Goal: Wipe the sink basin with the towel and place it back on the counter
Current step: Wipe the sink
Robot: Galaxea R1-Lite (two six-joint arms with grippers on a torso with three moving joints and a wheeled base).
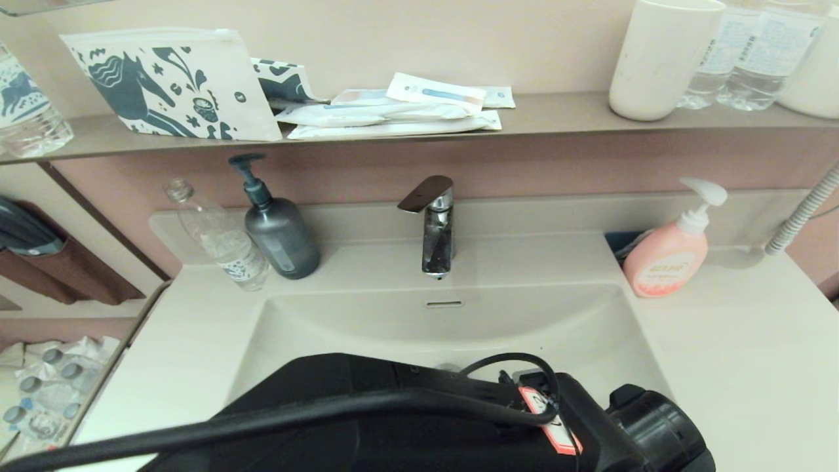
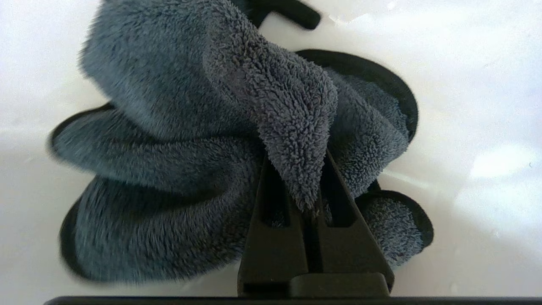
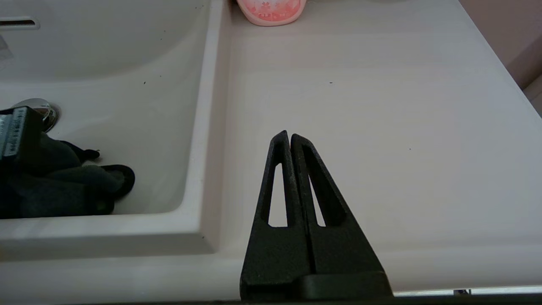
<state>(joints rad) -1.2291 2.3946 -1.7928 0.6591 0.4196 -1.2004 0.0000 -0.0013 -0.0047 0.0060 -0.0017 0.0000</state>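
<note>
The dark grey towel (image 2: 178,127) lies bunched on the floor of the off-white sink basin (image 2: 465,84). My left gripper (image 2: 301,167) is shut on a fold of it. In the head view, the left arm (image 1: 426,419) reaches down into the basin (image 1: 459,321) and hides both towel and gripper. The right wrist view shows the towel (image 3: 63,186) beside the chrome drain plug (image 3: 40,108). My right gripper (image 3: 289,134) is shut and holds nothing. It hovers over the counter (image 3: 381,106) to the right of the basin.
A chrome faucet (image 1: 436,229) stands behind the basin above the overflow slot (image 1: 444,303). A pink soap pump (image 1: 668,252) is at the back right. A dark pump bottle (image 1: 278,233) and a clear bottle (image 1: 219,239) are at the back left. A hose (image 1: 803,213) runs along the far right.
</note>
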